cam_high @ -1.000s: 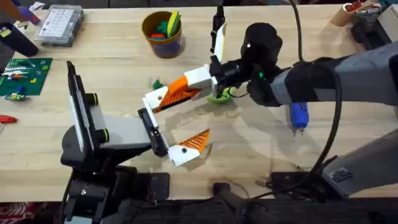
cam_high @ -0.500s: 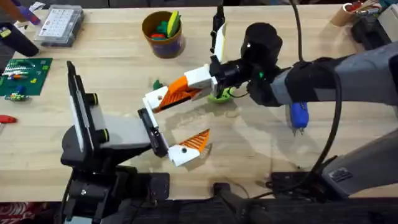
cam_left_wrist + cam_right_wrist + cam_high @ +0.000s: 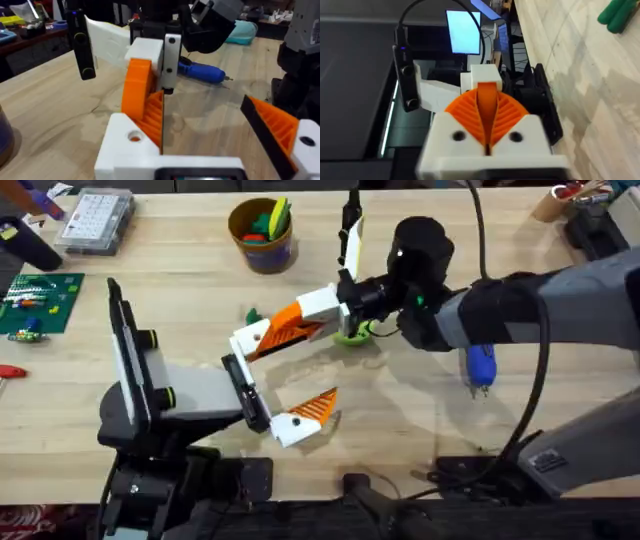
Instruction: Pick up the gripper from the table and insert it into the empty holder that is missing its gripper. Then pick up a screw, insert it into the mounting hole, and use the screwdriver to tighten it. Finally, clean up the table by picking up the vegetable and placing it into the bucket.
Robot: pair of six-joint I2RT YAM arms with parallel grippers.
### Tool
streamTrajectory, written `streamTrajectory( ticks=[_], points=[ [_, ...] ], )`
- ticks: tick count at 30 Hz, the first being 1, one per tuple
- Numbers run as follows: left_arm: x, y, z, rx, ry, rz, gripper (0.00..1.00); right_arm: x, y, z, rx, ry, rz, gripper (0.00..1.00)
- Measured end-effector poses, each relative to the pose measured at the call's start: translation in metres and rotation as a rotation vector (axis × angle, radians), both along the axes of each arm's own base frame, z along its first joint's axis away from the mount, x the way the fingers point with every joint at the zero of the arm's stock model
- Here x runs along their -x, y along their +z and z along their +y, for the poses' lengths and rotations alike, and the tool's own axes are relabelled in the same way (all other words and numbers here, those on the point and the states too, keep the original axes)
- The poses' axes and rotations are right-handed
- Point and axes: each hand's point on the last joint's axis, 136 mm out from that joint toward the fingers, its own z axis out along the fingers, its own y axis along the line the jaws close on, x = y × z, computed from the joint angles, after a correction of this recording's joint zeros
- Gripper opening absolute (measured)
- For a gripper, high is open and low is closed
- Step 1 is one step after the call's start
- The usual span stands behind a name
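Observation:
The orange ribbed gripper [image 3: 283,333] lies tilted between the pads of my right gripper [image 3: 310,315], which is shut on it. Its lower end meets the white holder [image 3: 249,339] on the left arm's black jaw bar [image 3: 243,392]. In the left wrist view the gripper [image 3: 150,117] stands against the holder [image 3: 122,150], beside the dark mounting hole [image 3: 134,136]. My left gripper [image 3: 292,375] is open, its other orange finger [image 3: 320,404] set on a white base. The blue screwdriver [image 3: 481,367] lies to the right. A lime-green dish [image 3: 351,334] lies under the right wrist. The yellow bucket [image 3: 262,236] stands at the back.
A clear parts box [image 3: 95,220] and a green circuit board [image 3: 36,300] sit at the far left. A tan cup with pens [image 3: 560,200] stands at the back right. A small green vegetable [image 3: 250,313] lies near the holder.

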Motion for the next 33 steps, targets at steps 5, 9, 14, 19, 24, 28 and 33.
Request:
streamTrajectory(
  ticks=[5, 9, 14, 19, 24, 28, 33],
  points=[
    [0.007, -0.001, -0.003, 0.005, -0.041, 0.014, 0.986, -0.003, 0.005, 0.004, -0.007, -0.012, -0.007, 0.685],
    [0.011, -0.001, -0.006, 0.007, -0.07, 0.019, 0.986, -0.002, 0.009, 0.008, -0.015, -0.01, -0.018, 0.991],
    [0.013, -0.001, -0.006, 0.008, -0.083, 0.02, 0.986, -0.003, 0.008, 0.008, -0.013, -0.016, -0.012, 0.995],
    [0.013, -0.001, -0.006, 0.008, -0.083, 0.021, 0.986, -0.003, 0.008, 0.008, -0.013, -0.017, -0.012, 0.996],
    [0.013, -0.001, -0.006, 0.008, -0.083, 0.021, 0.986, -0.004, 0.008, 0.009, -0.012, -0.022, -0.012, 0.996],
    [0.013, -0.001, -0.006, 0.008, -0.083, 0.021, 0.986, -0.005, 0.008, 0.009, -0.012, -0.026, -0.012, 0.996],
    [0.013, -0.001, -0.006, 0.008, -0.083, 0.021, 0.986, -0.006, 0.008, 0.009, -0.012, -0.035, -0.014, 0.996]
  ],
)
